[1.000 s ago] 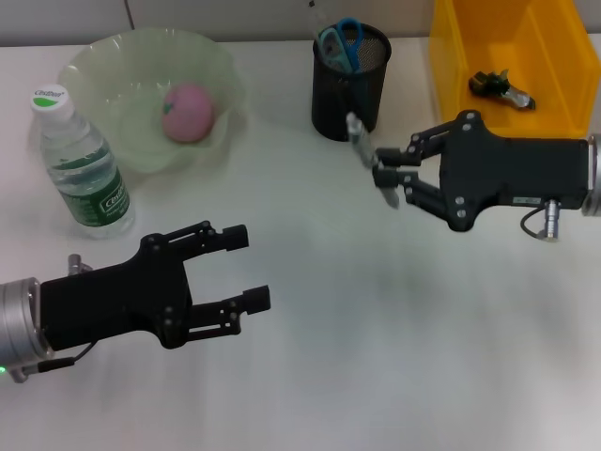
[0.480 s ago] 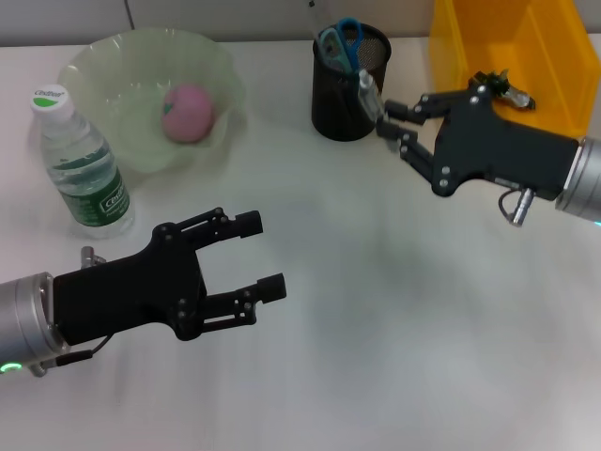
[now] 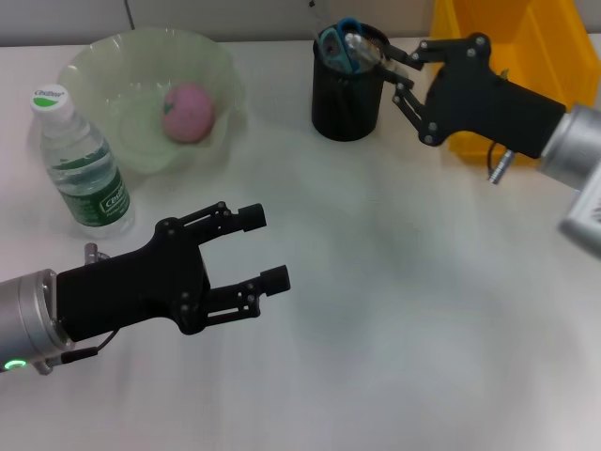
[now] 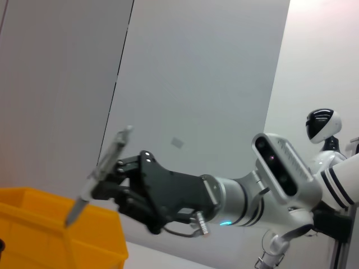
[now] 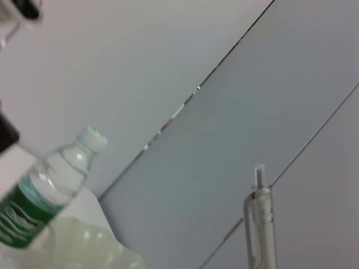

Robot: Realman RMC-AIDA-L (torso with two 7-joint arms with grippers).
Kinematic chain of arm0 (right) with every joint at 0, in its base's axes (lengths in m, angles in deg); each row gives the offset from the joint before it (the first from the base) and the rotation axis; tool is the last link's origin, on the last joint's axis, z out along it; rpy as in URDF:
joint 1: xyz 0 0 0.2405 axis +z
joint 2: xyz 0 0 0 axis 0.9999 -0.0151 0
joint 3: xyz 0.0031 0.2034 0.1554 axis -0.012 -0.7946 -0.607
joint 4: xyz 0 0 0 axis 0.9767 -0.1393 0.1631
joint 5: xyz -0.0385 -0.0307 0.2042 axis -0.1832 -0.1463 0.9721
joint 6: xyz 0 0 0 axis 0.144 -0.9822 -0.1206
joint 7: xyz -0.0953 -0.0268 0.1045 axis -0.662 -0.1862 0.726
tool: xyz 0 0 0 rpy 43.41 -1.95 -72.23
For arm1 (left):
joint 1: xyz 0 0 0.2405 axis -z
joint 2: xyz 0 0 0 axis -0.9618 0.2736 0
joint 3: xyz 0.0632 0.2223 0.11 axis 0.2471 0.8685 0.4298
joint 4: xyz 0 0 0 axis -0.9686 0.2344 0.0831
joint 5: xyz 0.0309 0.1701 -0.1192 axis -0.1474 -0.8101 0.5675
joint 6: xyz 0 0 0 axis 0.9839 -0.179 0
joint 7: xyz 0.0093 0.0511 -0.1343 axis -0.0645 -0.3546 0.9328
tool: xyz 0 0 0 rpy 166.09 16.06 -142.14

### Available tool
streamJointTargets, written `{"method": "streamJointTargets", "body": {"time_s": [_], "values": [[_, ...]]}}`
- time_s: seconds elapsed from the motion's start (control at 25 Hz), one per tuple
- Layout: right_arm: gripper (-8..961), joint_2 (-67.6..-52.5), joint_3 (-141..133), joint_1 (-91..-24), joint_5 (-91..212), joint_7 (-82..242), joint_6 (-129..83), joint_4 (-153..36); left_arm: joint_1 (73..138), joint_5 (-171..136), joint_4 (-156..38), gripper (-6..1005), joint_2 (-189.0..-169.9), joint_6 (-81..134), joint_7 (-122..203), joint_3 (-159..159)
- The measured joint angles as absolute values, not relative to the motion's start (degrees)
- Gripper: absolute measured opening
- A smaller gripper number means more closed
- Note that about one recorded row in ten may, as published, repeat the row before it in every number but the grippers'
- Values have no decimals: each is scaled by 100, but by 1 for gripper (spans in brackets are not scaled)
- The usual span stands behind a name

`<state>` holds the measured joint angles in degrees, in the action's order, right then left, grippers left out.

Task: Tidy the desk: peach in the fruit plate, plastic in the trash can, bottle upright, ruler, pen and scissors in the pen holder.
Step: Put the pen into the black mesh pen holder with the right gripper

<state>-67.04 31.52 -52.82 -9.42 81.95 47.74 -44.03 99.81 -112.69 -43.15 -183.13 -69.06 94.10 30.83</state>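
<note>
- Broadly, the white counter [image 3: 394,319] carries everything, with the things of the task set along its far side.
- Next in size, the yellow trash can [image 3: 554,38] stands at the far right; the right arm hides what lies in it.
- At the far left sits the pale green fruit plate [image 3: 103,70], a ruffled bowl, with the pink peach [image 3: 189,112] inside it.
- Over the near left of the counter hovers the left gripper [image 3: 261,248], its fingers spread wide and holding nothing.
- Across the far right reaches the right gripper [image 3: 383,58], right at the rim of the pen holder, its fingers closed on a grey pen [image 3: 360,44]. From the left wrist, that pen [image 4: 100,174] is slanted in the grip, tip down.
- Just left of the fruit plate the water bottle [image 3: 77,160] stands upright, white cap on. Its green label carries white writing too small to read.
- Between plate and trash can is the black mesh pen holder [image 3: 346,99].
- Inside it, blue-handled scissors [image 3: 338,42] stand with the handles above the rim.
</note>
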Motion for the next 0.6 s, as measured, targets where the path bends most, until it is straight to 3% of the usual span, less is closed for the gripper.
{"method": "streamJointTargets", "body": {"time_s": [0.6], "values": [[117,-6728,3125,-4419,-165,6304,3747,-5408,9960,-11238,-4395,800,-18320,-6933,9416,3084]]}}
